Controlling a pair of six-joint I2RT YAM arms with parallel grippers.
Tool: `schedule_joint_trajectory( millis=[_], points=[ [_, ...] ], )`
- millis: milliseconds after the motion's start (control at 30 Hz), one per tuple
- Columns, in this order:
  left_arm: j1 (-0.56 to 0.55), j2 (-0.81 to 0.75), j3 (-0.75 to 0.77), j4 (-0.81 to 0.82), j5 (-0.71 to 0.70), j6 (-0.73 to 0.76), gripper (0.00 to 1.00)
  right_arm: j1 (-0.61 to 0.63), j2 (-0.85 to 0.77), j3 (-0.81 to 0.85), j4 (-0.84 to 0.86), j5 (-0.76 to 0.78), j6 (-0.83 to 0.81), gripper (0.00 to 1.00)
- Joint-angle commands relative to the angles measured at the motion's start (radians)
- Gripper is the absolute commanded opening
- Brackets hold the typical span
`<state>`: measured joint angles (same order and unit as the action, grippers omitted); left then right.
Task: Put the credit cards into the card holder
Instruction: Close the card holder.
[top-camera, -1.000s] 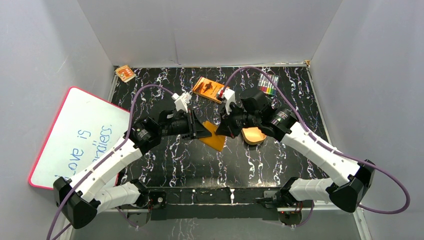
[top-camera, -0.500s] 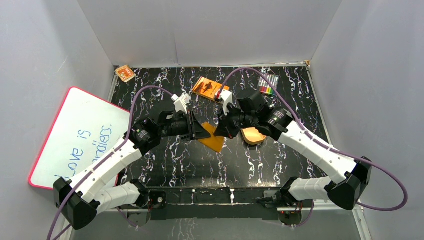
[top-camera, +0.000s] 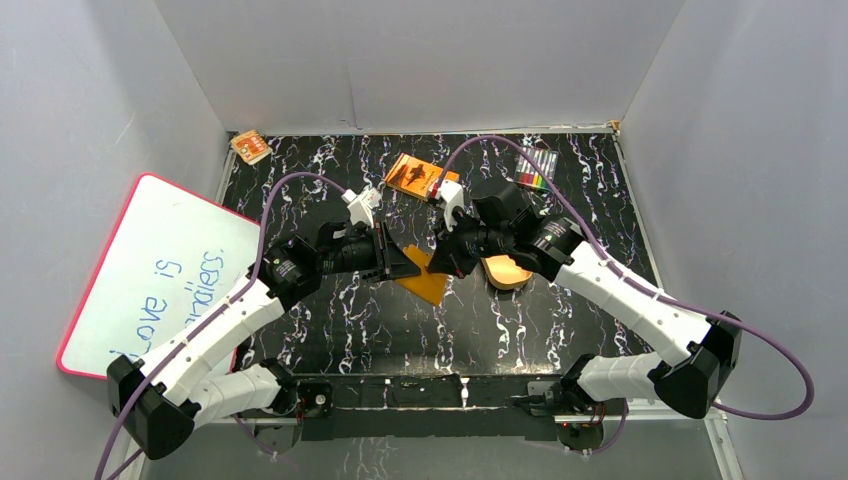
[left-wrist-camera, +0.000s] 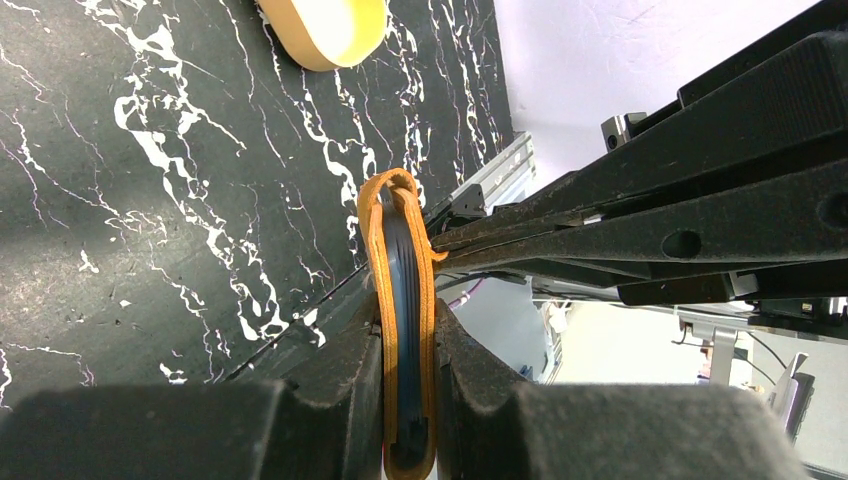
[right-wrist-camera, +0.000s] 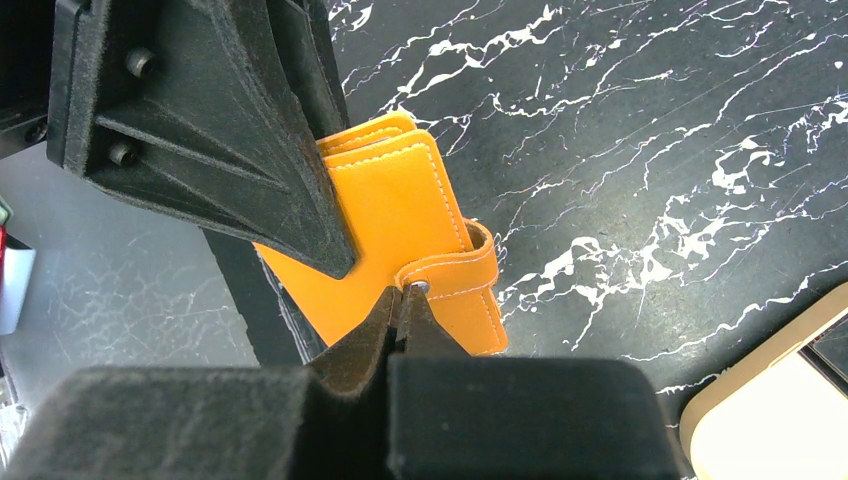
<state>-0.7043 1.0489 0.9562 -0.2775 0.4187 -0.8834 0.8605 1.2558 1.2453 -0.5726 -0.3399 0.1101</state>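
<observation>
Black white-veined counter (top-camera: 380, 320), grey walls (top-camera: 430, 60), whiteboard (top-camera: 150, 270) at left. The left fingers (left-wrist-camera: 340, 390) pinch the wallet (right-wrist-camera: 400, 210); right fingers (right-wrist-camera: 362, 335), pressed together, touch its tab (right-wrist-camera: 450, 270).

The right arm (top-camera: 620, 295) hides perhaps half the tray (top-camera: 505, 272); card holder (top-camera: 428, 282) partly covered too.

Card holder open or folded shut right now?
Folded shut: left gripper clamps the covers of the card holder together; its snap tab wraps the edge.
</observation>
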Motion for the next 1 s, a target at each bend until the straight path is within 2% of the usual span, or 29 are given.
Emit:
schedule_joint_trajectory(
  millis=[0,967],
  points=[
    [-0.022,-0.071,0.066,0.321,0.204,-0.071,0.00,0.041,0.055,-0.021,0.018,-0.015,0.021,0.00],
    [-0.023,-0.070,0.081,0.376,0.230,-0.121,0.00,0.089,0.100,-0.023,0.054,-0.011,0.049,0.00]
  ],
)
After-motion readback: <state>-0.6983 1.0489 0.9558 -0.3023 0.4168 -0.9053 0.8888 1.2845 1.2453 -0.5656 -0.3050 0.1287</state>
